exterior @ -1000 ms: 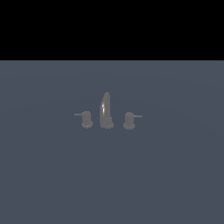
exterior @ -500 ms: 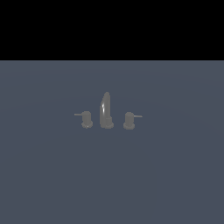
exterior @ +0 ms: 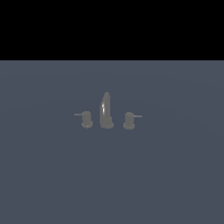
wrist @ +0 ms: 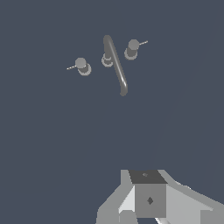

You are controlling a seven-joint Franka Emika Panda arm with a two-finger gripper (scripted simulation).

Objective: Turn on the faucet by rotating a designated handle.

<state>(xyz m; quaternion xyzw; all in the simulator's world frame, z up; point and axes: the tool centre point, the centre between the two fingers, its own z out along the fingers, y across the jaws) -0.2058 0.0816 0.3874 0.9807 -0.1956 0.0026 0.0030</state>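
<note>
Faucet (exterior: 106,111) and handle (exterior: 86,119) dull grey — floor (exterior: 175,175) slate blue.

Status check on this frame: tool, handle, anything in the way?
Tool partly in wrist view, far from faucet, jaw state unclear. Handle untouched, rod pointing to exterior view's left. Nothing seen between tool and handle.

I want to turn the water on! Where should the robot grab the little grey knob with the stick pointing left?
Probably best to take the small grey cylindrical knob by its thin lever rod, coming down from above. The rod juts sideways, away from the tall curved grey spout, so there is open room around it. The end effector is far off in the wrist view.
</note>
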